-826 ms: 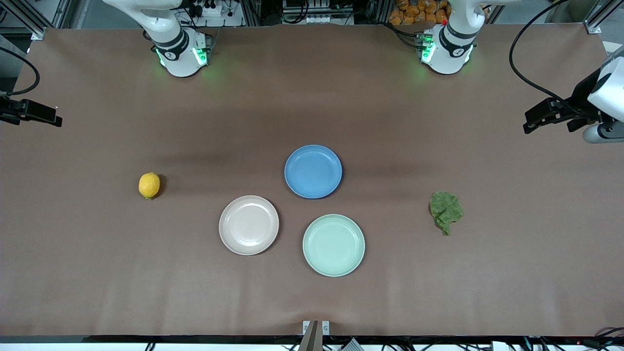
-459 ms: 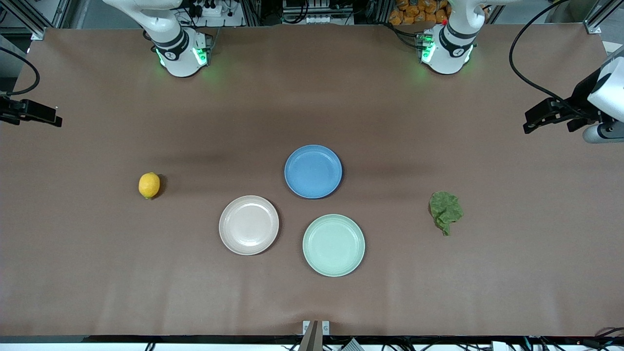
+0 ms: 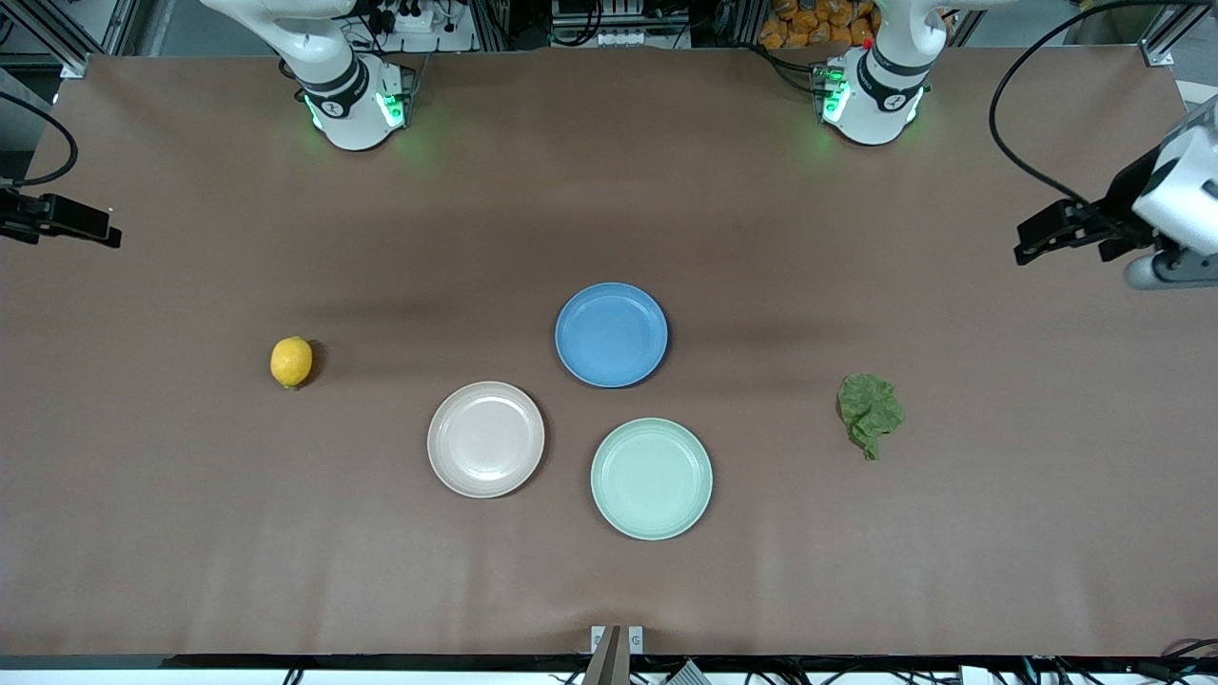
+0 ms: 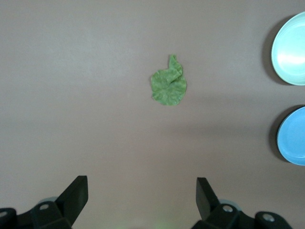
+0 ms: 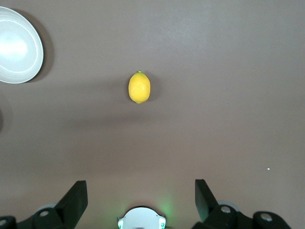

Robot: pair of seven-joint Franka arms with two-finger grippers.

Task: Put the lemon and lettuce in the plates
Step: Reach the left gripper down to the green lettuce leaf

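Three plates sit mid-table for you: the blue plate (image 3: 611, 334) farthest from the front camera, the beige plate (image 3: 485, 439) nearer and toward the right arm's end, and the mint plate (image 3: 651, 479) nearest, just beside both. None of them holds anything. Your lemon (image 3: 291, 362) lies on the bare table (image 3: 609, 590), well apart from the beige plate toward the right arm's end. Your lettuce (image 3: 870, 413) lies crumpled on the table toward the left arm's end, well apart from the mint plate. You have the left gripper (image 3: 1032, 245) up in the air at its own end of the table, fingers spread wide with nothing between them, the lettuce in its wrist view. The right gripper (image 5: 140, 198) hangs high at its end, likewise spread wide and holding nothing, looking down on the lemon.
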